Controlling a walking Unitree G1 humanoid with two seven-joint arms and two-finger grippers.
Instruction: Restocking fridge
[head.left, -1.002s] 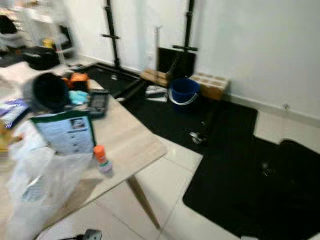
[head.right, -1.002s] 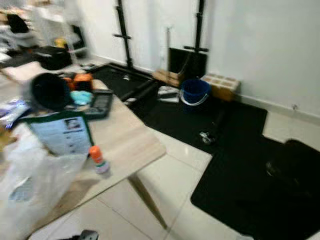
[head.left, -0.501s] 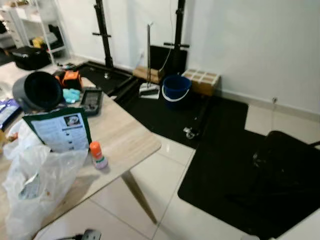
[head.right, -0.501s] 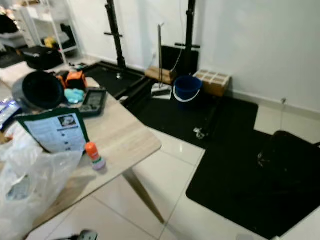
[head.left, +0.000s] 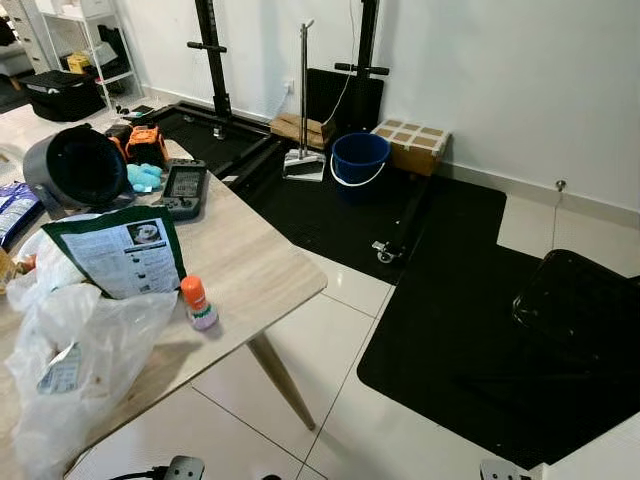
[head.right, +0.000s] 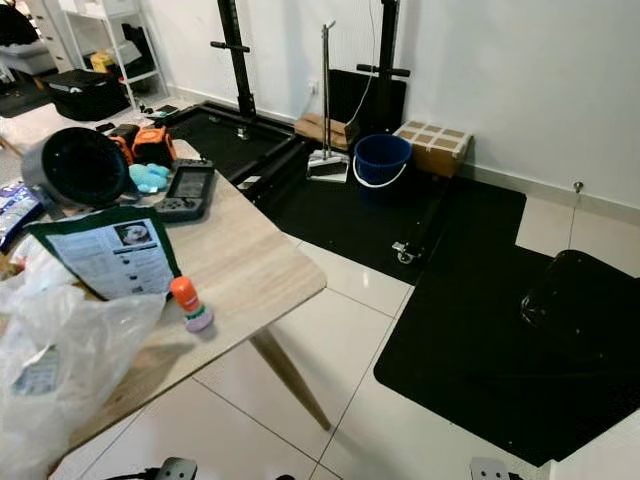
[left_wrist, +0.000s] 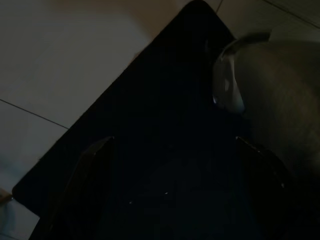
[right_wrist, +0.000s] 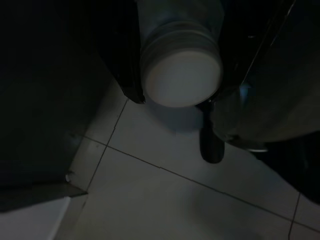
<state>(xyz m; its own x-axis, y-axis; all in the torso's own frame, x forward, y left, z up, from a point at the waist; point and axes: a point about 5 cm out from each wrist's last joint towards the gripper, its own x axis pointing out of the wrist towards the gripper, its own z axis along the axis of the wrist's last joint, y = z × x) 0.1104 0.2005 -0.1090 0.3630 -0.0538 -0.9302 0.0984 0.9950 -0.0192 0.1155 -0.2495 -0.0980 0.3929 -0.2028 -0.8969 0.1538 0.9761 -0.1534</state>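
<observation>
Right wrist view is showing the right gripper (right_wrist: 172, 100) clamping a white-capped bottle (right_wrist: 181, 75) over dim floor tiles, its label hidden. Left wrist view is too dark to tell the left gripper's (left_wrist: 172, 150) finger state above a black mat (left_wrist: 150, 150). Head views are showing a cluttered table (head.left: 255, 270), cut off at left.

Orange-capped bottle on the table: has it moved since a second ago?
No. The orange-capped bottle stands by the green leaflet, as before; the camera shifted.
</observation>
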